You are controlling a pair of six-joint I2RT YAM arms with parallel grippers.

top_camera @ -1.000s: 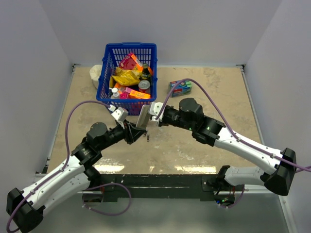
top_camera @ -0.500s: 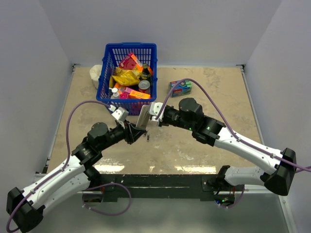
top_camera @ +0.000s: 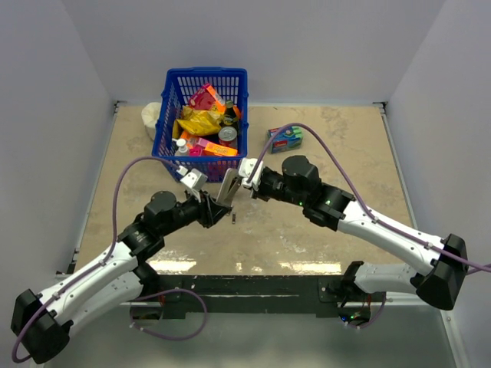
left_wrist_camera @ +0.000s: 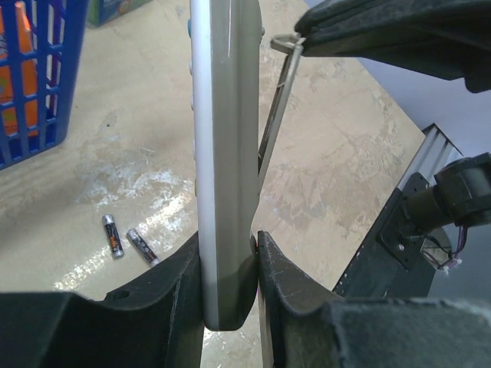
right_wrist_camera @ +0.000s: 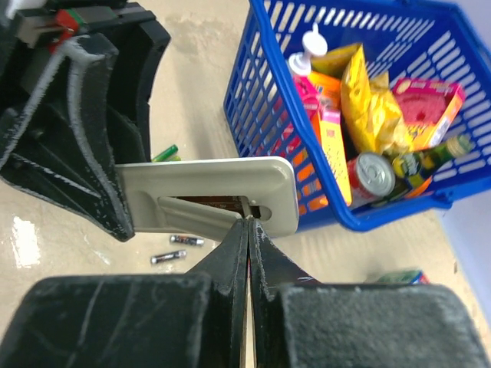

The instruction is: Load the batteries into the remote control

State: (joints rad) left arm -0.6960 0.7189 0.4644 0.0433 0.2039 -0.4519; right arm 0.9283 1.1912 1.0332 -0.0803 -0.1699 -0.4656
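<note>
Blue basket (top_camera: 205, 73) holds snack packets (top_camera: 198, 121), 1 can (top_camera: 228, 136), bottles (top_camera: 229, 110); 2 batteries (left_wrist_camera: 113, 234) lie outside.

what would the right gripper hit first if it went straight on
Most likely the flat grey remote control, at its open battery bay, just ahead of the right gripper's shut jaws.
</note>
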